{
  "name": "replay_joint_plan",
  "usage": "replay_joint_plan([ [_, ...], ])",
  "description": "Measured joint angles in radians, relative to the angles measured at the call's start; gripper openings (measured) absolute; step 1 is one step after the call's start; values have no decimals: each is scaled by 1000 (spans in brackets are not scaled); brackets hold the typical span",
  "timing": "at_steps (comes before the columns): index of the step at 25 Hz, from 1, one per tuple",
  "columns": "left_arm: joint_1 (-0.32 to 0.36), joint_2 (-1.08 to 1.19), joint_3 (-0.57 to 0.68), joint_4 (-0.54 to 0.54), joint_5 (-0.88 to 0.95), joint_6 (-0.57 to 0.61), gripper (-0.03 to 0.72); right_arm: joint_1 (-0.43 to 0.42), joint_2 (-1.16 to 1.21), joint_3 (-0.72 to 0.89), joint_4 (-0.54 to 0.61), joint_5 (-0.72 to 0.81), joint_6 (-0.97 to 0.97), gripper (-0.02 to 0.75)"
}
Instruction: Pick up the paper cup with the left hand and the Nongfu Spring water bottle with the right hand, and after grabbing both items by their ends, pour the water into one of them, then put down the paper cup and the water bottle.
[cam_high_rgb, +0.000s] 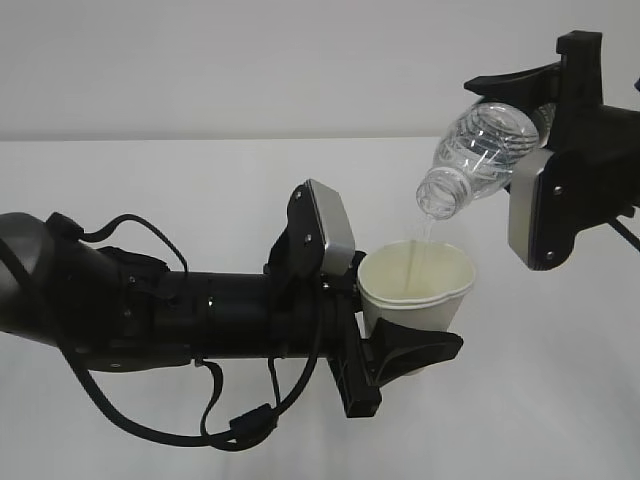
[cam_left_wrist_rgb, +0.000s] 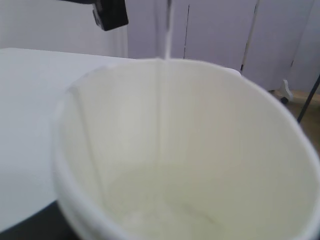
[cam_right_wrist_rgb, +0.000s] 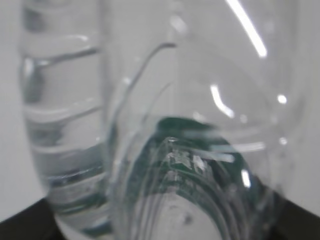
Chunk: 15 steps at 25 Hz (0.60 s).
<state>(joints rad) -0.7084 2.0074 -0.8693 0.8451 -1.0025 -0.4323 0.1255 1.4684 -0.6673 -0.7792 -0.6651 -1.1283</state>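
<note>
The pour is in hand. The right hand (cam_high_rgb: 560, 150) grips the Nongfu Spring water bottle (cam_high_rgb: 480, 155) near its base and holds it tipped mouth-down, well above the table, so that a thin stream of the water (cam_high_rgb: 427, 228) falls from the neck into the paper cup (cam_high_rgb: 417, 287). The left hand (cam_high_rgb: 400, 345) clasps the cup low on its wall — one black finger shows across the front of it — and holds it in the air, directly under the bottle's mouth but not touching it. In the left wrist view the stream runs down inside the cup toward a shallow pale pool at the bottom; the cup looks far from full. The right wrist view shows only ribbed clear plastic with a patch of dark green label, so how much remains in the bottle is hard to tell.

Next, I judge, the bottle needs to be righted gently to stop the flow without a drip past the rim, with the cup kept level — then both are lowered and released.

The table (cam_high_rgb: 150, 190) is plain white and matte, against a pale wall; the left wrist view shows panelled doors or cupboards behind
</note>
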Motion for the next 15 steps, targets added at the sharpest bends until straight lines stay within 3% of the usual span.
replay_joint_plan([
  [15, 0, 0, 0, 0, 0, 0, 426, 0, 0, 0, 0, 0, -2, 494],
])
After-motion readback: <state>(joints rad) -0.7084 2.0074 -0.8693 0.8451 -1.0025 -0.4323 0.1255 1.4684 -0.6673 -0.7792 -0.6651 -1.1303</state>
